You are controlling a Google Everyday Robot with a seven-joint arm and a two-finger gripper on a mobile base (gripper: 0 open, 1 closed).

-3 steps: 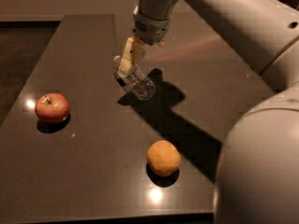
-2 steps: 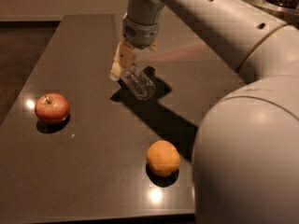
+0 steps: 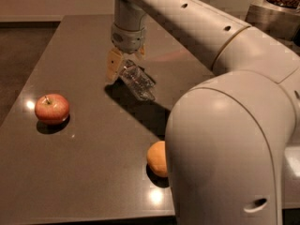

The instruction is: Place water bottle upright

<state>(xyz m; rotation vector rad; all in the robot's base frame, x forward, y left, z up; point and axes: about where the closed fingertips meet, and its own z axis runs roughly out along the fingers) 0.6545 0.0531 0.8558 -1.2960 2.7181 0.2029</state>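
Beyond orange [image 3: 157,159] near the front edge and apple [image 3: 52,109] at left, closes open gripper around bottle [image 3: 138,83] lying on mid table [image 3: 84,182], far end between fingers [image 3: 114,65], body slanting toward near right.

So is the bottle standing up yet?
Not yet. Done: the gripper is at the bottle, its open fingers around the far end. In hand: nothing yet; the bottle lies on the table. Left: grip the bottle, turn it upright, stand it on the table and let go.
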